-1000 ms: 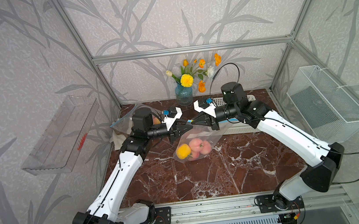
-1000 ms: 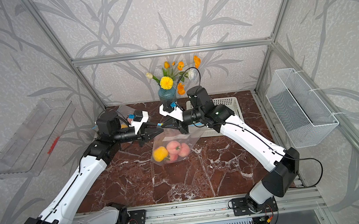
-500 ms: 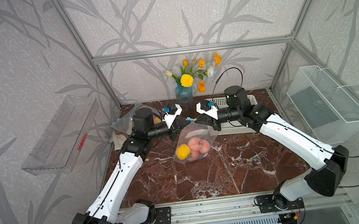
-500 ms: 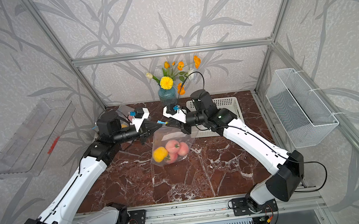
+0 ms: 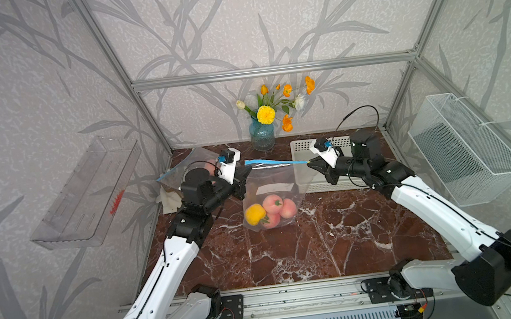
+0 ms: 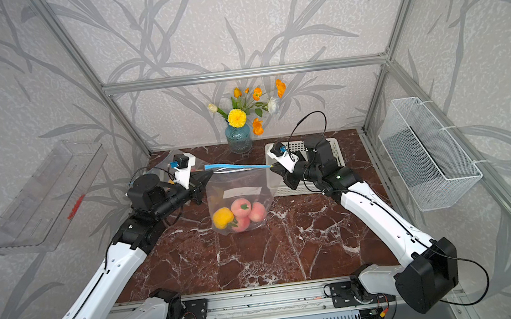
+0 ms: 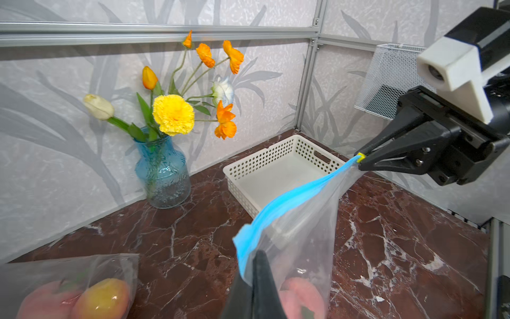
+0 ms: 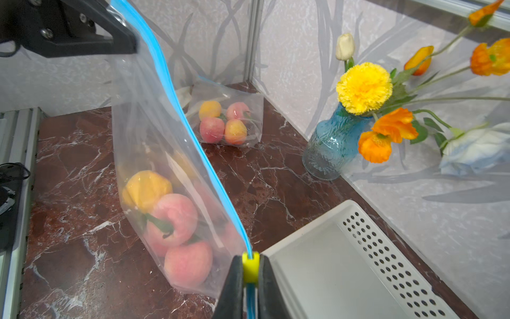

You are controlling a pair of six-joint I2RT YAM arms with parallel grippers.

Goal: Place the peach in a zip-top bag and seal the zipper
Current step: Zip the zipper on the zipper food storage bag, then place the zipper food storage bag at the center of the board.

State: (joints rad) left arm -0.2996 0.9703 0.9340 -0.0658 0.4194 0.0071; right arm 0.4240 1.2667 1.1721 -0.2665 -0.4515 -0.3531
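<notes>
while taut, clear blue-zippered bag (image 5: 269, 178)

The clear zip-top bag (image 5: 271, 181) stands upright near the middle of the marble table (image 5: 339, 245), its bottom apparently resting on the surface and a white label (image 5: 275, 188) on its side. Its blue zipper strip (image 5: 275, 162) is stretched taut and almost level along the top, reading as one thin line in the right wrist view. A small yellow slider (image 8: 250, 266) sits at the strip's right end. Three pink peaches (image 5: 272, 203) with green stems lie bunched together at the bottom of the bag.
</notes>
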